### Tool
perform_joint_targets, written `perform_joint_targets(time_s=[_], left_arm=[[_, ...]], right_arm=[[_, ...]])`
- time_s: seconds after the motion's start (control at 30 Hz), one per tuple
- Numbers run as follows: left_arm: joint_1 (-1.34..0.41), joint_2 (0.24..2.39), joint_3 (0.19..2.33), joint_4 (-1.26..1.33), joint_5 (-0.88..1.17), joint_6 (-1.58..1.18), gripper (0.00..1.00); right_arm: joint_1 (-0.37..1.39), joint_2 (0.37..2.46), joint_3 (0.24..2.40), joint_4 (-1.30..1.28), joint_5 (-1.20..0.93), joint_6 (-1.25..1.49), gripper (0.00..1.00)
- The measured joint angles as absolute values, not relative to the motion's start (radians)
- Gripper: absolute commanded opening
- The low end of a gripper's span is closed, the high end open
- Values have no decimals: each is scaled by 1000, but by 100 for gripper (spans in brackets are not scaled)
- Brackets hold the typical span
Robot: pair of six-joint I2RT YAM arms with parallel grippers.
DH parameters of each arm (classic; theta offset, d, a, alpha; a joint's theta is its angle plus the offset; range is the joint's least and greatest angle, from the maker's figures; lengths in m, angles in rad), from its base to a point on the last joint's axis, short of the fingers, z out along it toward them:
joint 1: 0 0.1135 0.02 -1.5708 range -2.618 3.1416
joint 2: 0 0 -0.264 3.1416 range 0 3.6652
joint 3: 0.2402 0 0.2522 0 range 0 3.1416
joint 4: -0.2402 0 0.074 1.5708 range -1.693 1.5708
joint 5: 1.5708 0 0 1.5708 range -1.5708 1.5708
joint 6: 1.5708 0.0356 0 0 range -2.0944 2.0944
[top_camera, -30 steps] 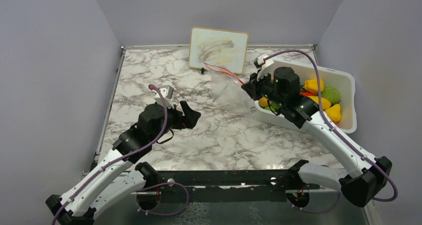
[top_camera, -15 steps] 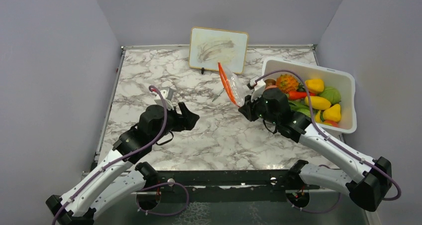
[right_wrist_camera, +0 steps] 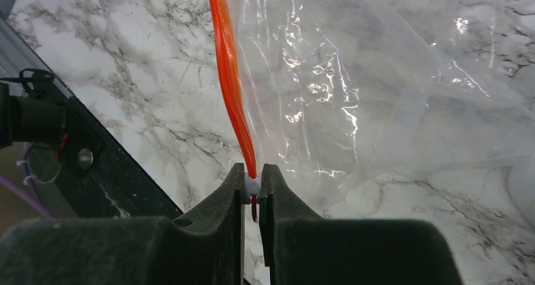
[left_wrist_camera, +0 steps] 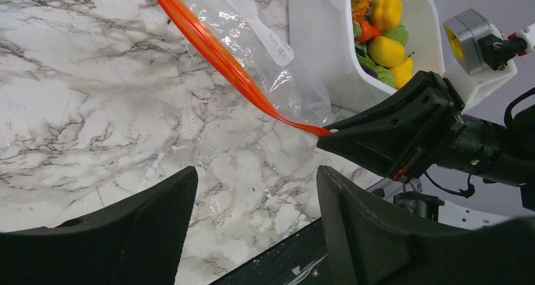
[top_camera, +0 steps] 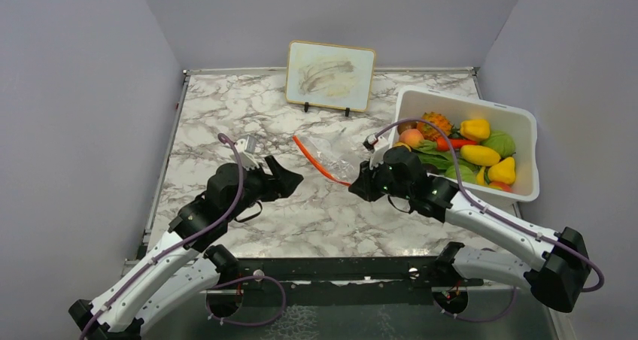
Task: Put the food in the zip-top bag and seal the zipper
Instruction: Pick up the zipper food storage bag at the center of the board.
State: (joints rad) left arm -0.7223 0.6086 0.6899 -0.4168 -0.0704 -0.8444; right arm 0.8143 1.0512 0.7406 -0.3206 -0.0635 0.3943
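Right gripper (top_camera: 353, 187): fingers pressed together, pinching the near end of the zipper (top_camera: 312, 162) at the bag's corner.
Left gripper (top_camera: 290, 176): fingers spread with nothing between them, above bare marble table (top_camera: 226, 114). It sits left of the bag, tips pointing right.
Zip-top bag (top_camera: 331, 153): clear and crumpled, mid-table between the two grippers, just beside the bin's left wall.
Zipper line: orange strip running from far left to near right.
Food (top_camera: 474, 148): yellow peppers, horned melon, orange fruit and green leaves, all in the white bin (top_camera: 527, 122).
Bin place: right side of table.
Drawing board (top_camera: 331, 75): propped at the far edge.
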Motion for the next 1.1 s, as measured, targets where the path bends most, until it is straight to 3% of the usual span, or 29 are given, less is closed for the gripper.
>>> perform_joint_targets(time_s=[0.13, 0.3, 0.73, 1.1], left_arm=[[-722, 621, 645, -366, -51, -868, 58], [-722, 667, 599, -314, -41, -903, 50], [-722, 687, 515, -204, -46, -1056, 43], [-722, 580, 429, -126, -182, -1187, 41]], right_arm=[[821, 1056, 720, -280, -103, 433, 1], [824, 1040, 682, -239, -142, 485, 1], [824, 918, 635, -194, -182, 582, 1], [824, 872, 596, -173, -224, 617, 1]])
